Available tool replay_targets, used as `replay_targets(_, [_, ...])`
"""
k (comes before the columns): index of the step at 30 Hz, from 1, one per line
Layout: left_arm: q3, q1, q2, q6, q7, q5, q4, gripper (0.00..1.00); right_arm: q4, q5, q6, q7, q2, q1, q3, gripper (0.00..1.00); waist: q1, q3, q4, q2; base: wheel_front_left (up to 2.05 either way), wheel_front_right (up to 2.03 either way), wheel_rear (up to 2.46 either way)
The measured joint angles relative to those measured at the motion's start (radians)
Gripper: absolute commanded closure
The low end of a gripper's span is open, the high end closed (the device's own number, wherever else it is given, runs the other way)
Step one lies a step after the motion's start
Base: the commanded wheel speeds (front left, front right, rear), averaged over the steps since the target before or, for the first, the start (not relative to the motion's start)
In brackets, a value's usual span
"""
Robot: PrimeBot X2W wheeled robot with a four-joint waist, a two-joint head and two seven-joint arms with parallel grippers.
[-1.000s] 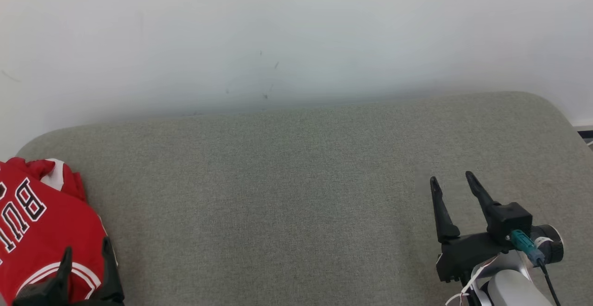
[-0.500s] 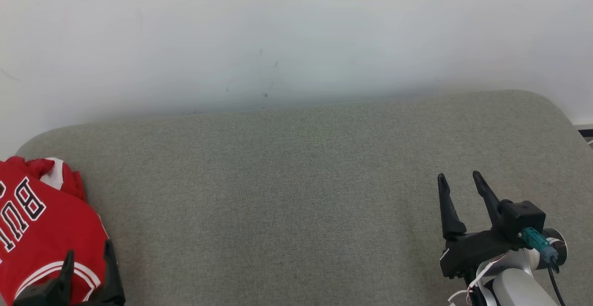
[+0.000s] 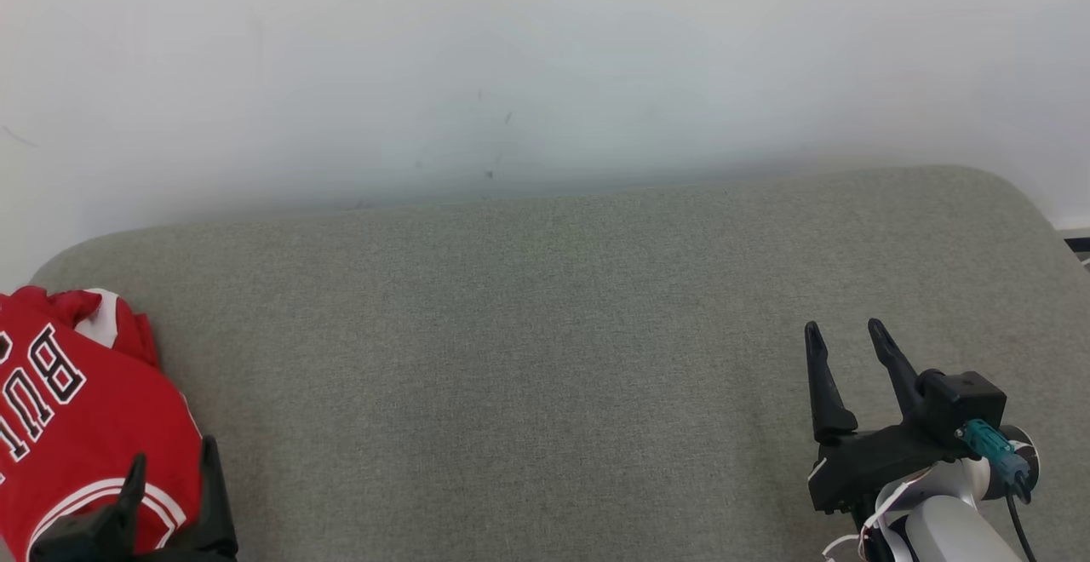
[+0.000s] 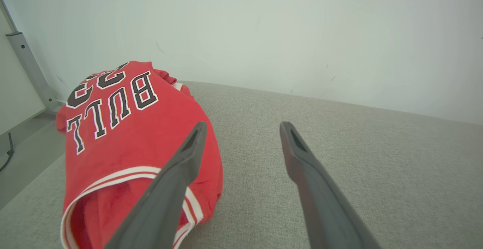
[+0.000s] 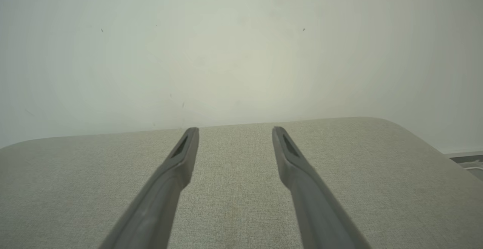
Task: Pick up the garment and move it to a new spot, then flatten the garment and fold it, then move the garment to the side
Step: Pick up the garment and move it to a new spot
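The garment [image 3: 77,409] is a red jersey with white trim and dark lettering, lying bunched at the far left of the grey cushioned surface [image 3: 545,358]. In the left wrist view the garment [image 4: 128,143] lies under and to the left of my left finger. My left gripper [image 3: 170,477] stands open at the lower left, over the jersey's near hem, with nothing between its fingers. In its own view the left gripper [image 4: 241,128] shows bare cushion in its gap. My right gripper [image 3: 843,336] stands open at the lower right above bare cushion. Its own view shows the right gripper [image 5: 234,130] empty.
A white wall [image 3: 545,60] runs along the cushion's far edge. The cushion's corners are rounded, with floor beyond the right corner [image 3: 1075,247]. A grey metal post [image 4: 28,68] stands left of the jersey in the left wrist view.
My left gripper has slid slightly right along the jersey's hem. My right gripper has shifted a little to the right and back. Both stay open.
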Motion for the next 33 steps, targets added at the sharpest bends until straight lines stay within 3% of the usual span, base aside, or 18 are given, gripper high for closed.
replay_targets(10, [-0.025,-0.004,0.003,-0.001,0.025,0.015,-0.011,0.0,-0.005,0.002,0.001,0.0,0.003,0.02,-0.01,0.0,0.0,0.005,0.033,0.0,0.0,0.0,0.0])
replay_targets(33, [-0.046,-0.022,0.06,-0.002,0.078,0.072,-0.031,0.0,0.036,0.002,0.037,0.0,0.02,0.006,0.026,0.0,0.0,0.002,0.293,0.0,0.0,0.0,0.0])
